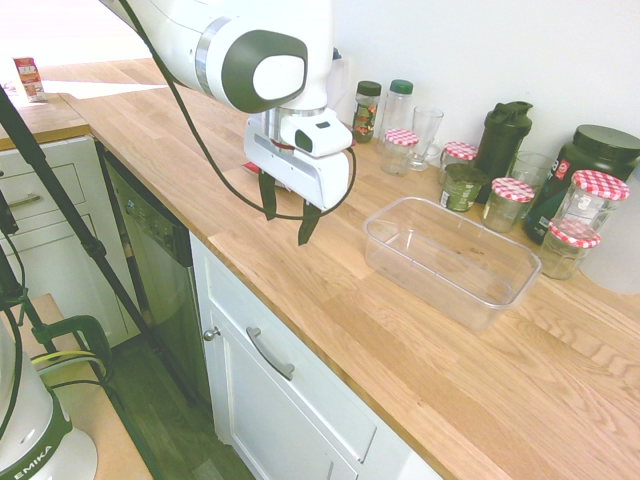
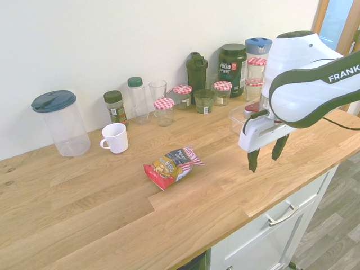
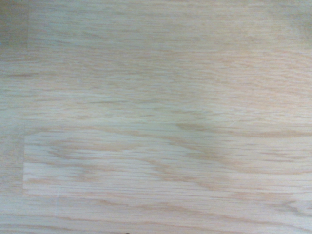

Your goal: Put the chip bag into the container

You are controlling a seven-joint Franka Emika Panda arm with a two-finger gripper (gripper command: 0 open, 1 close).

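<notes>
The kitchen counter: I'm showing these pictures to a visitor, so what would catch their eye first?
Probably the white arm, its gripper open and empty, pointing down over bare wood. Next the red and white chip bag lying flat alone mid-counter, then the clear container, empty, in front of the jars along the wall.

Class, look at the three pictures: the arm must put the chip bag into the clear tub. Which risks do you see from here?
1. The chip bag lies flat on the worktop; the open hand may slide over the thin foil.
2. A white mug stands near the bag and could be bumped.
3. Jars crowd the tub; a wide swing might knock one.
</notes>
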